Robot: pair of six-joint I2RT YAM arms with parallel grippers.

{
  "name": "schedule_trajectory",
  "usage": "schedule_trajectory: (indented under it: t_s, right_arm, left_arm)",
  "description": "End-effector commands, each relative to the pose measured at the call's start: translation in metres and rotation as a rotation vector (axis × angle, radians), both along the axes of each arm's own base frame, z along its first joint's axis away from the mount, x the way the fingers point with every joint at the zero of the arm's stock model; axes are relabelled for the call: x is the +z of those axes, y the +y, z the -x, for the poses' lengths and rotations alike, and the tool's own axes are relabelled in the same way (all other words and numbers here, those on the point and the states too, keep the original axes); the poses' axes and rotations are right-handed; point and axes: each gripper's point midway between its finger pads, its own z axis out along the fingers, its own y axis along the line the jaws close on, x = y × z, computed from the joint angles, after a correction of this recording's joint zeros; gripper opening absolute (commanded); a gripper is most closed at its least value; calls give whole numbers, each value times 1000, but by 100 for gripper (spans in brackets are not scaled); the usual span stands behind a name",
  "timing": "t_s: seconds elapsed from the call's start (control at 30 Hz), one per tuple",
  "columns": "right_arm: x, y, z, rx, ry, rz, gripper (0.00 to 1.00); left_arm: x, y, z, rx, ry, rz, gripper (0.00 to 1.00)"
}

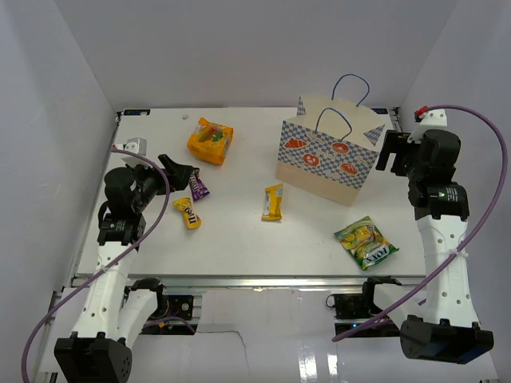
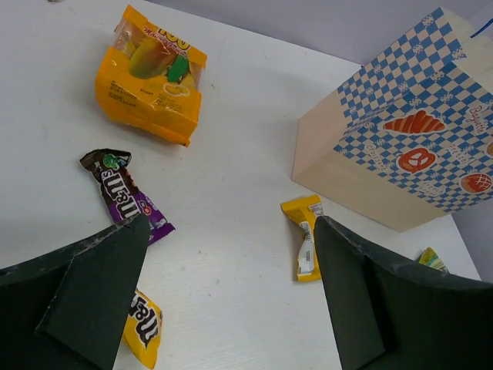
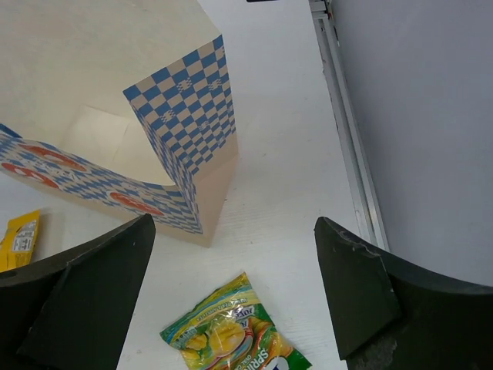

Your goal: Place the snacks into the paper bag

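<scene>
Lying flat on the table (image 1: pixel 239 239), all five snacks sit outside the paper bag (image 1: pixel 327 155), which stands upright at upper right. The orange bag (image 1: pixel 211 140) is upper left, the purple packet (image 1: pixel 197 185) and yellow packet (image 1: pixel 188 213) are at left, the yellow bar (image 1: pixel 273 202) is at centre, and the green bag (image 1: pixel 366 243) is lower right. They are probably light, crinkly and slippery, so pinch across a narrow middle. The left end effector (image 2: pixel 231 225) and right end effector (image 3: pixel 233 225) gape wide, holding nothing.

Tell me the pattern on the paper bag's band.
Blue-and-white checks run across the bag, with orange-red food pictures on them. The left wrist view shows it best.
</scene>
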Motion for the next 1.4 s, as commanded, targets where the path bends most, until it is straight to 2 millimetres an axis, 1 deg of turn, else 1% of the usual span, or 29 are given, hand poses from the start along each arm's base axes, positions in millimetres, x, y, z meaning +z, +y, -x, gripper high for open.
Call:
schedule_trajectory:
  t_s: [0.0, 0.03, 0.07, 0.13, 0.17, 0.23, 0.27, 0.37, 0.43, 0.53, 0.57, 0.6, 0.63, 0.7, 0.73, 0.77, 0.83, 0.9, 0.93, 0.97, 1.07, 1.1, 1.13, 1.17, 1.2, 1.23, 1.27, 1.3, 1.37]
  right_arm:
    - [26, 9, 3, 42, -73, -19, 90]
    - [25, 12, 5, 98, -76, 29, 90]
    - [29, 34, 6, 237, -101, 32, 90]
    - [32, 62, 20, 470, -135, 108, 90]
    - [22, 90, 39, 719, -126, 181, 90]
    - [16, 106, 57, 872, -122, 211, 90]
    - [7, 116, 73, 994, -102, 247, 90]
    - [-14, 125, 100, 1194, -56, 335, 90]
    - [-23, 128, 115, 1303, -59, 402, 90]
    - [-45, 132, 135, 1434, -64, 460, 90]
    - [-54, 131, 137, 1450, -49, 482, 90]
    - [-75, 130, 141, 1487, -13, 492, 90]
    - [-86, 127, 140, 1526, -14, 556, 90]
    - [-120, 114, 140, 1562, 108, 602, 90]
    - [-130, 109, 139, 1581, 142, 631, 90]
    - [-144, 98, 136, 1588, 228, 654, 91]
    - [-165, 86, 139, 1636, 324, 701, 94]
    - [-179, 81, 132, 1635, 387, 704, 94]
    - [-189, 74, 131, 1580, 463, 680, 95]
    - [-193, 73, 116, 1536, 462, 700, 95]
    - [-207, 68, 113, 1435, 554, 635, 96]
    - [-210, 69, 107, 1405, 550, 632, 96]
    - [-215, 66, 107, 1367, 579, 631, 96]
    - [-229, 68, 116, 1318, 634, 583, 96]
    - [-233, 68, 107, 1270, 618, 603, 96]
    - [-240, 61, 106, 1222, 651, 624, 97]
    - [-252, 60, 112, 1208, 685, 618, 97]
    - [-256, 59, 106, 1135, 687, 604, 97]
    - [-268, 51, 110, 1083, 755, 608, 97]
  left_arm:
    - [15, -1, 7, -8, -31, -3, 98]
    - [16, -1, 9, -8, -33, -3, 98]
    - [17, -1, 9, -6, -34, -2, 98]
    - [17, -1, 10, -7, -24, 5, 98]
    - [19, -1, 11, -6, -23, 8, 98]
    - [17, -2, 11, -10, -7, 14, 98]
    - [19, -3, 12, -8, -1, 24, 98]
    - [20, -4, 14, -9, 7, 46, 98]
    - [22, -5, 16, -8, 1, 55, 98]
    - [20, -7, 18, -13, 13, 75, 98]
    - [20, -8, 18, -21, 17, 82, 98]
    - [19, -9, 19, -25, 26, 89, 98]
    - [19, -10, 19, -30, 34, 93, 98]
    - [15, -12, 21, -40, 57, 102, 98]
    - [15, -13, 22, -42, 64, 104, 98]
    - [11, -13, 24, -44, 79, 105, 98]
    - [6, -14, 26, -44, 98, 111, 98]
    - [2, -13, 28, -40, 114, 111, 98]
    - [-1, -13, 29, -35, 122, 116, 98]
    - [-1, -13, 31, -33, 123, 118, 98]
    - [-5, -12, 33, -25, 128, 119, 98]
    - [-4, -12, 34, -24, 125, 119, 98]
    - [-6, -11, 34, -17, 129, 117, 98]
    - [-8, -10, 34, -14, 132, 117, 98]
    - [-9, -9, 34, -11, 134, 117, 98]
    - [-11, -10, 34, -11, 138, 116, 98]
    - [-12, -9, 34, -9, 139, 114, 98]
    - [-13, -10, 34, -11, 143, 113, 98]
    - [-16, -9, 32, -12, 149, 105, 98]
